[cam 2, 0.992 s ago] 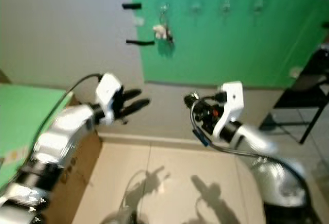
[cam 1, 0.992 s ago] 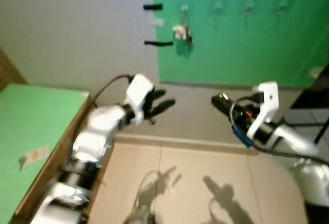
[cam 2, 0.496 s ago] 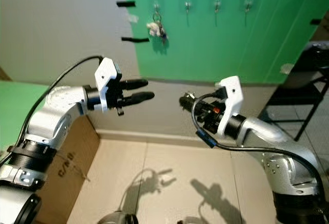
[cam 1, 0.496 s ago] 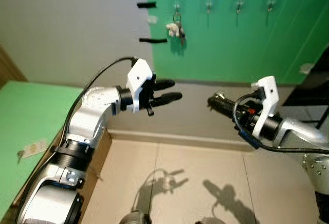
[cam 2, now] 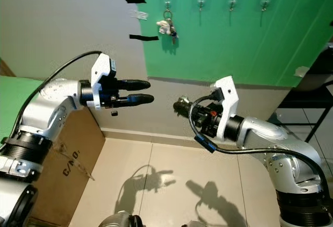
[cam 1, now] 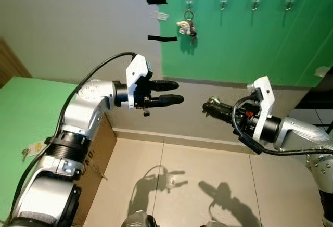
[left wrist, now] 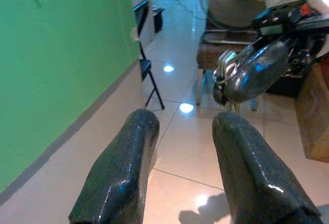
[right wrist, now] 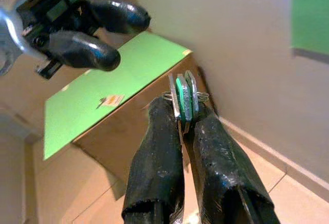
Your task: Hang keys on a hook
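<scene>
My right gripper (cam 1: 208, 106) is shut on a small bunch of keys (right wrist: 183, 98) with a green tag, held out at chest height in front of the wall. My left gripper (cam 1: 178, 92) is open and level, pointing at the keys from a short gap away, with nothing between its fingers (left wrist: 128, 152). Several clear hooks (cam 1: 223, 0) run along the green wall panel (cam 1: 244, 45) above. Another bunch of keys (cam 1: 187, 27) hangs from the leftmost hook (cam 1: 189, 1). In the left wrist view the held keys (left wrist: 225, 70) show just beyond the fingertips.
A cardboard box with a green top (cam 1: 23, 115) stands at the left, with a tagged key (cam 1: 31, 149) lying on it. Two black tape strips (cam 1: 162, 38) mark the grey wall. A black frame (cam 2: 312, 89) stands at the right. Tiled floor (cam 1: 182, 175) lies below.
The view was blurred and has steadied and shifted. My left arm has stretched out level toward the right gripper, and the two grippers have drawn closer. The keys stay in the right gripper.
</scene>
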Controlling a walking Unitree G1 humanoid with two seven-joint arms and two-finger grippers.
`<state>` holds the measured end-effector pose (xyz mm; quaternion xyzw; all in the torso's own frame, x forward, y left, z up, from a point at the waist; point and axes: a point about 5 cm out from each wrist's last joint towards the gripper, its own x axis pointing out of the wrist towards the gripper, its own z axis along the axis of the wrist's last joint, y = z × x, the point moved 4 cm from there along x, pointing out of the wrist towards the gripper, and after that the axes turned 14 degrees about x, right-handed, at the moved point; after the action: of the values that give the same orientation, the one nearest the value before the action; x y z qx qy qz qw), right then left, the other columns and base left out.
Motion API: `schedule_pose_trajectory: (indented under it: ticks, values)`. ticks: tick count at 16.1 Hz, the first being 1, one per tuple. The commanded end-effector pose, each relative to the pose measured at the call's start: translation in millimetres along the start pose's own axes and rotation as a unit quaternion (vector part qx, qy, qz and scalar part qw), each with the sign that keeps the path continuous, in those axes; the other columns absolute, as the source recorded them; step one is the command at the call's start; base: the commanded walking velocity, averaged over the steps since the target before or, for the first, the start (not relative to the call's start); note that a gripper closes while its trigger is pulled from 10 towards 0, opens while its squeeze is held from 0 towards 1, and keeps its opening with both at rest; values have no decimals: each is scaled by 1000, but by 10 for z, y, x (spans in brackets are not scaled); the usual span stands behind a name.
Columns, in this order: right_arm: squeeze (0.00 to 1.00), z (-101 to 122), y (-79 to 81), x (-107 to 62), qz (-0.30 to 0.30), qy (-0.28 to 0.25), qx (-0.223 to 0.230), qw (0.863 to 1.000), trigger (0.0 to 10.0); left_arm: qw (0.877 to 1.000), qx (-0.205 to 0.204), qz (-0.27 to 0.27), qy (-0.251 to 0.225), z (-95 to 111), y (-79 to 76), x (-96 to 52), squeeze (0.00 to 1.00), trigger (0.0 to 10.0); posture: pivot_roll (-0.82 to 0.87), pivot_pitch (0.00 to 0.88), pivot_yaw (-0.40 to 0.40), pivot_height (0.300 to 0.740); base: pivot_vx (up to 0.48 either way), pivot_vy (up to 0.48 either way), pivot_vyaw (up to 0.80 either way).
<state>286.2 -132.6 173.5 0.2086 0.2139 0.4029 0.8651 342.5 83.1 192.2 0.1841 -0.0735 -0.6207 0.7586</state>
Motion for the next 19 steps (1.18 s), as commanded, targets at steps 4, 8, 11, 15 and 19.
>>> schedule_pose_trajectory:
  ticks: [4,8,11,15,19]
  values:
    - [0,111,206,65,46,9,-20,999,0,999,21,-39,-22,150,15,78,0,10000,-227,15,38,722,0,0,0]
    - [0,80,317,121,71,27,-28,997,0,997,22,-56,-40,218,9,140,0,10000,-231,6,35,722,0,0,0]
    - [0,85,372,148,80,27,-30,996,0,997,17,-55,-51,239,24,154,0,10000,-231,3,38,722,0,0,0]
    - [0,63,409,180,87,29,-29,995,0,997,9,-46,-62,264,55,179,0,10000,-230,2,38,722,0,0,0]
    - [0,37,428,192,92,33,-30,995,0,996,1,-50,-70,280,48,196,0,10000,-234,0,39,722,0,0,0]
